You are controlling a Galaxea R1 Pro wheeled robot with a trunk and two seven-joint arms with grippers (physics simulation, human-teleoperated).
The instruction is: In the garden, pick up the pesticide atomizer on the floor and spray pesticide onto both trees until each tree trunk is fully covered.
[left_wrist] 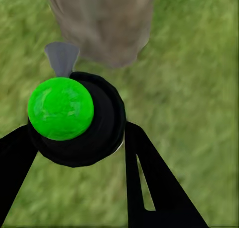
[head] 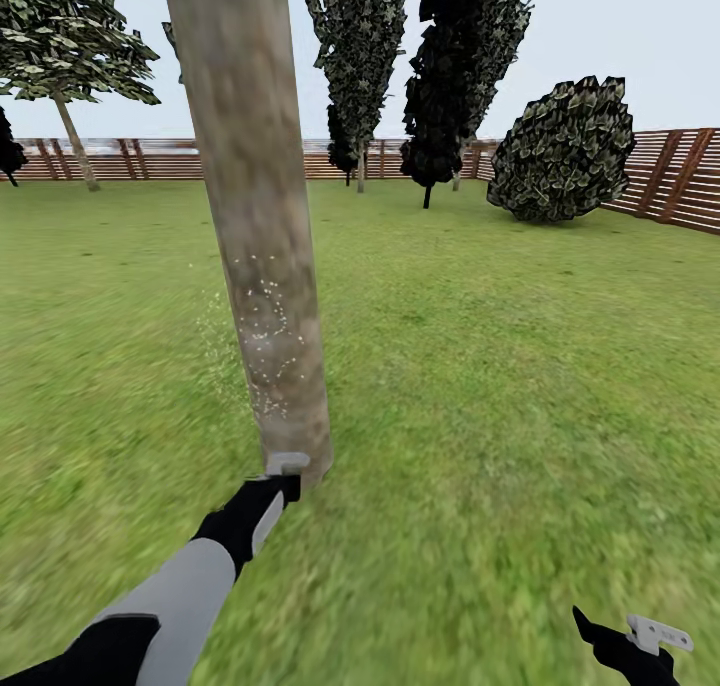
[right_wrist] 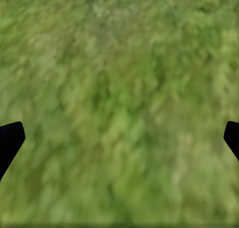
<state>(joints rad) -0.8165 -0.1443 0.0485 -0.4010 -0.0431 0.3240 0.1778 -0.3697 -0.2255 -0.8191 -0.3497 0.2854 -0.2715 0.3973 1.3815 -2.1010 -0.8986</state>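
The left gripper (left_wrist: 79, 133) is pinched on the pesticide atomizer (left_wrist: 74, 120), its two black fingers (left_wrist: 154, 188) pressing the round black body from either side. In the left wrist view the bottle's bright green cap (left_wrist: 60, 108) faces the camera and a grey nozzle (left_wrist: 62, 58) points at the base of the tree trunk (left_wrist: 102, 23), which stands just beside it.

From the head view, the left arm (head: 180, 586) reaches forward and holds the atomizer at the foot of the nearest trunk, almost touching the bark. A scatter of whitish pesticide (head: 265, 336) specks shows on the lower middle of the trunk and drifts off its left edge over the grass (head: 500, 386). The bark above that patch looks bare.

The step in hand appears to be coating this first trunk. To do it well, the nozzle should stay aimed square at the bark while the arm sweeps slowly upward, so mist lands on the column and not past it. Standing a little farther off would likely widen the spray.

The right gripper (head: 640, 638) hangs low over grass, spread wide and empty. A second tree (head: 75, 56) stands well apart near the wooden fence (head: 680, 176).
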